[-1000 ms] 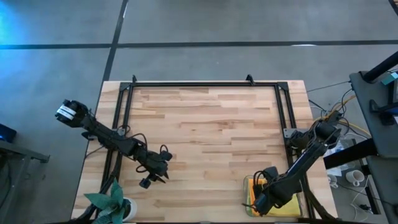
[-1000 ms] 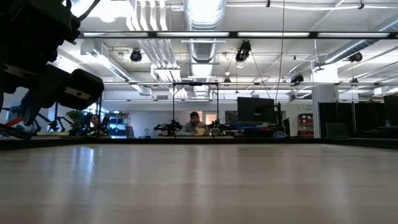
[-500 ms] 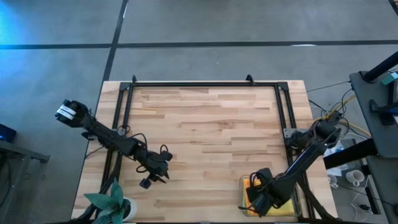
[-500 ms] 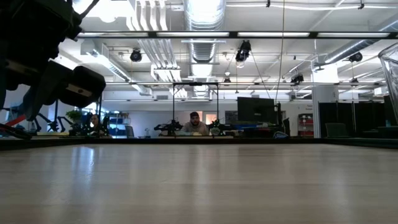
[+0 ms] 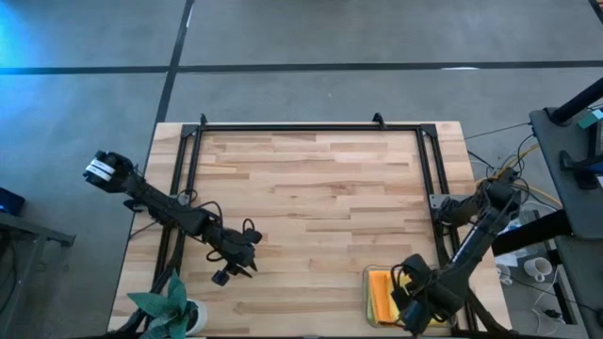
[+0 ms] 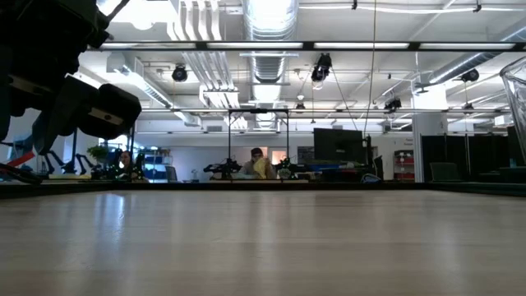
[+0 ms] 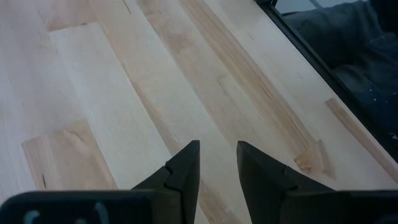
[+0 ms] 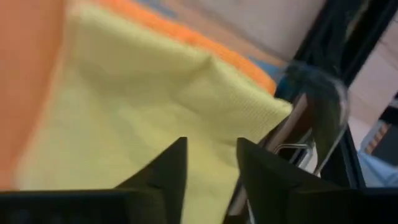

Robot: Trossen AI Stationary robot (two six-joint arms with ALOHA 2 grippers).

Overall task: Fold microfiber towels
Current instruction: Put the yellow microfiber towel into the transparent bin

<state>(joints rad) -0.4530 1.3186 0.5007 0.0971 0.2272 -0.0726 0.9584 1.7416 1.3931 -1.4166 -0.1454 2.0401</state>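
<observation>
A stack of microfiber towels lies in a clear tray at the table's near right. The orange towel shows in the high view. The right wrist view shows a yellow towel on top of the orange one. My right gripper hangs over the tray's right side and points steeply down. Its fingers stand apart, with yellow cloth showing between them. My left gripper waits over bare wood at the near left, its fingers a little apart with nothing between them. My right gripper hangs just over the yellow towel, fingers pointing down at it. Whether the fingertips touch the cloth, I cannot tell, since the view is blurred and looks along the fingers.
A small green plant stands at the near left corner. A black metal frame runs along the far and side edges. The tray's clear wall shows at the low view's right edge. The middle of the table is bare wood.
My right gripper has risen, rolling about its own axis, and the orange towel it covered now shows in the high view. The tray's clear wall has come into the low view at its right edge.
</observation>
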